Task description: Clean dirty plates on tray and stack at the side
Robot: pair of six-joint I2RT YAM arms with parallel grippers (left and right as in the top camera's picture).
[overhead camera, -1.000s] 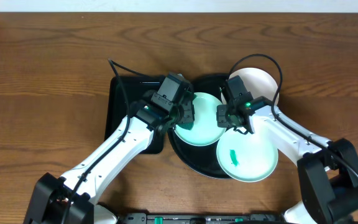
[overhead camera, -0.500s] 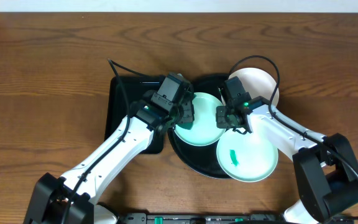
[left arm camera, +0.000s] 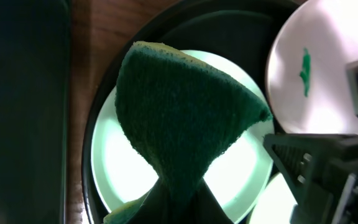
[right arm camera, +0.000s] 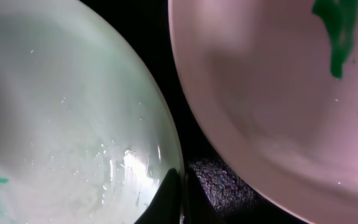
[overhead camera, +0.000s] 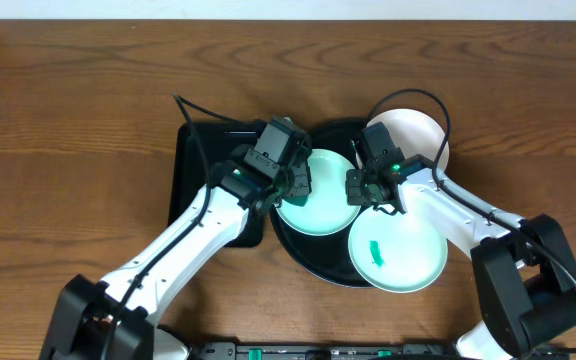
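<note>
- Left gripper (overhead camera: 295, 188) clamps the green sponge (left arm camera: 185, 124) over the centre mint plate (overhead camera: 330, 208), which lies left of middle in the round tray (overhead camera: 298, 250).
- Right gripper (overhead camera: 370, 190) is closed. We judge it pinches that plate's right rim, a thin hold that hard scrubbing could pull free.
- Near mint plate (overhead camera: 408, 255) rides the tray's rim, so a shove could tip it.
- White plate (overhead camera: 418, 130), far right, is smeared too. Both grippers sit close together, so we risk a clash.

Three plates (overhead camera: 323, 205) on the round tray (overhead camera: 305, 252), rectangular tray (overhead camera: 192, 165) at its left
</note>
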